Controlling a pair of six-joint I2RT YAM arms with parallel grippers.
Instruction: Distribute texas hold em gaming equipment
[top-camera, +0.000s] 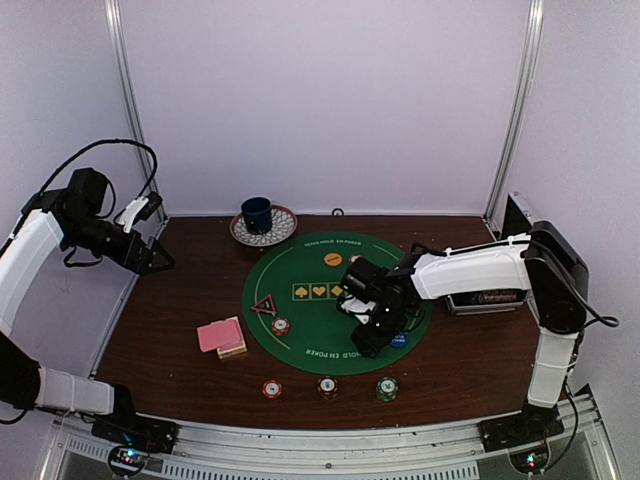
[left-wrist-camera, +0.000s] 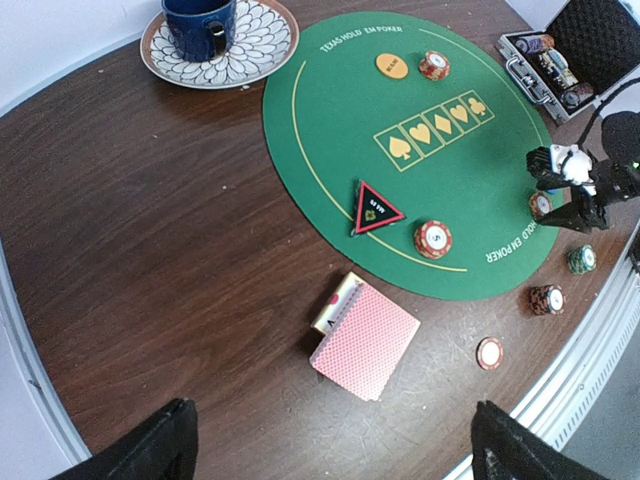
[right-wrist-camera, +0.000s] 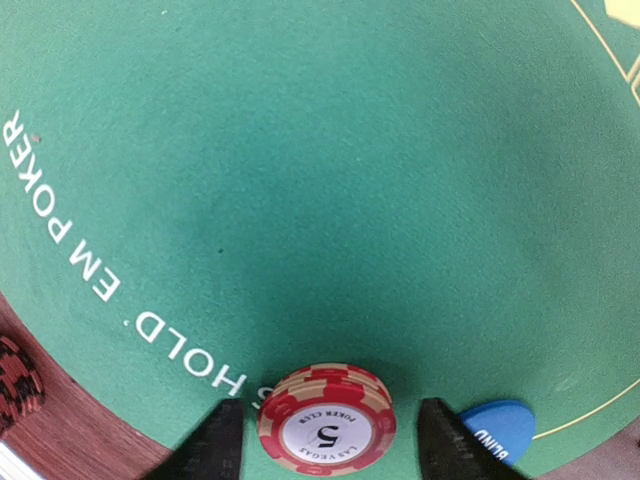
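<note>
Table (top-camera: 180, 330): dark wood; carried all items.
Mat (top-camera: 300, 325): round green felt, approx. ctr of table.
L gripper (top-camera: 155, 260): released, jaws wide, nothing held; raised over table's far-left corner.
R gripper (right-wrist-camera: 330, 440): released; fingers (right-wrist-camera: 218, 445) stood either side of red chip stack, not touching it.
Cards (left-wrist-camera: 365, 340): pink-backed deck on wood, just left of mat.
Marker (left-wrist-camera: 377, 208): red-edged blk triangle, on mat, left side.
Red chip stack (right-wrist-camera: 327, 418): on mat nr its near-right rim, beside blue disc (right-wrist-camera: 497, 425).
Row of chips (top-camera: 327, 387): two stacks and a single red chip on wood, between mat and arm bases.
</note>
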